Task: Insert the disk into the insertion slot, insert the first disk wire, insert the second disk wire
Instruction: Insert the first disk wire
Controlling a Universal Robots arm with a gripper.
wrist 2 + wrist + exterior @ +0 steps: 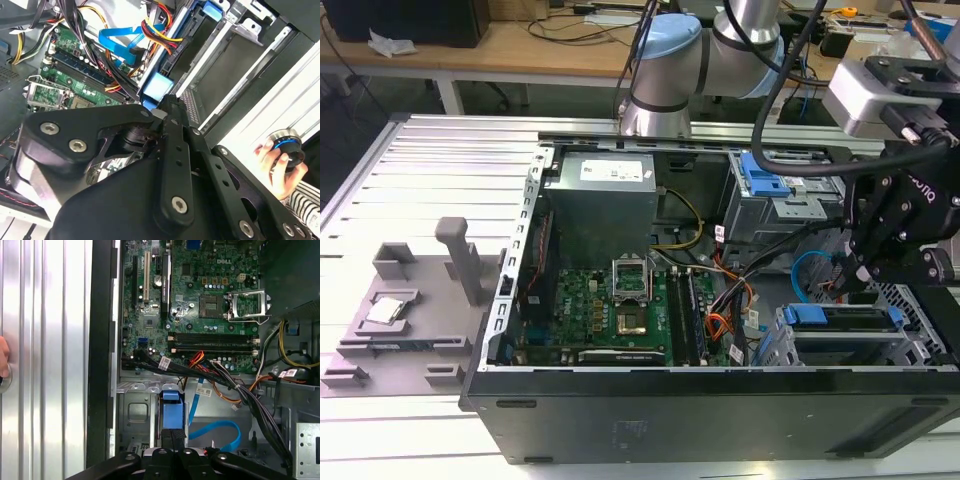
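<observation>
The gripper (173, 432) hangs low inside the open computer case (620, 420). Its fingers are drawn together, with their tips by the blue carrier end of the disk (172, 412) but not pinching it. Whether they press on that blue tab at all, I cannot tell. In the exterior view the disk (840, 318) lies in the insertion slot (850, 348) at the case's corner, on the exterior view's right. How deep it sits cannot be made out. The second disk wire (115, 36) loops just beside the carrier, and the first disk wire (719, 326) runs between the motherboard (200, 300) and the bay; neither plug looks connected to the disk. The main risk, as I judge it, is skew: an off-centre push on the tab could cock the carrier against the bay's sheet-metal rails and jam it. The blue loop sits close enough to be trapped or dragged by the fingers, and the dark cable bundle (250, 400) could snag the gripper body. A person's hand (277, 160) rests on the surface near the case, within the arm's reach.
</observation>
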